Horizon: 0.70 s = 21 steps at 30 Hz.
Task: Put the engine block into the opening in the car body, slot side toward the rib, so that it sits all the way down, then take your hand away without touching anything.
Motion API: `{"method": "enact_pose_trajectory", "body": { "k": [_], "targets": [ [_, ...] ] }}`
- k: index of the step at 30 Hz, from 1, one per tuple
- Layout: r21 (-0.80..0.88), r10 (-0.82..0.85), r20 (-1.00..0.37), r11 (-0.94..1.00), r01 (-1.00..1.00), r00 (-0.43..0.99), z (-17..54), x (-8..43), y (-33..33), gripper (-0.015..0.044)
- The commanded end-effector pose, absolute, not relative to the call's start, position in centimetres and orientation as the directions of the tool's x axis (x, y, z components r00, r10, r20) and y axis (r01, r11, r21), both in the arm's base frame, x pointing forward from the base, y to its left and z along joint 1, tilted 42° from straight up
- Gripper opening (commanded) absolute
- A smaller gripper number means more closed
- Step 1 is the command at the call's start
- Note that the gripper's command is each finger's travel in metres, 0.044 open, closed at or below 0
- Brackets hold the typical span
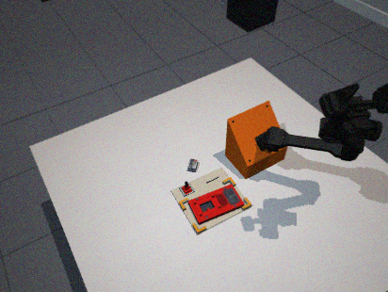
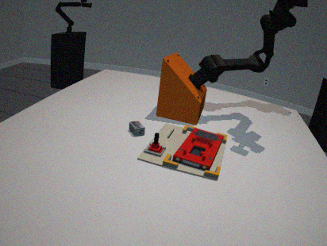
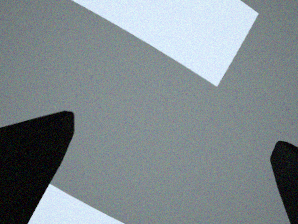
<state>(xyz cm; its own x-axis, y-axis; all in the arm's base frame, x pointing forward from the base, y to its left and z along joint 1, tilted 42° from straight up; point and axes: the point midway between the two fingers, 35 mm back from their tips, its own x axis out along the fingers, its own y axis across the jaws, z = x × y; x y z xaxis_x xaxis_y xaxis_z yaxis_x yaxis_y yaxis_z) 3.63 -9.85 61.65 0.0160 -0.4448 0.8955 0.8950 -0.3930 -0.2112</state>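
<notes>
The engine block, a small grey block, lies on the white table beside the beige plate, outside the car body. Which way its slot side faces is too small to tell. The red car body lies on the plate between orange-yellow corner brackets. Its opening shows dark, with no block in it. My gripper is open and empty, its two black fingers wide apart. It is raised high and far from the block and the car, facing up at grey ceiling and light panels.
A small red piece with a black upright peg stands on the plate near the engine block. A thin dark bar is also on the plate. The orange wedge carrying my arm stands close behind the plate.
</notes>
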Motion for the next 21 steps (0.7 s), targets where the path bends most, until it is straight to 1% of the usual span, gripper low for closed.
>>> {"method": "enact_pose_trajectory", "body": {
  "k": [1, 10, 16, 21],
  "targets": [
    [-0.337, -0.504, 0.854, -0.347, 0.875, 0.129, 60.4, 7.7, -13.0, 0.0440],
    [-0.546, -0.599, 0.730, -0.222, 0.808, 0.329, 57.0, 14.7, -17.8, 0.0440],
    [-0.670, -0.654, 0.602, -0.101, 0.735, 0.458, 53.6, 19.4, -20.6, 0.0440],
    [-0.779, -0.678, 0.477, -0.031, 0.627, 0.559, 50.2, 23.1, -22.8, 0.0440]
  ]
}}
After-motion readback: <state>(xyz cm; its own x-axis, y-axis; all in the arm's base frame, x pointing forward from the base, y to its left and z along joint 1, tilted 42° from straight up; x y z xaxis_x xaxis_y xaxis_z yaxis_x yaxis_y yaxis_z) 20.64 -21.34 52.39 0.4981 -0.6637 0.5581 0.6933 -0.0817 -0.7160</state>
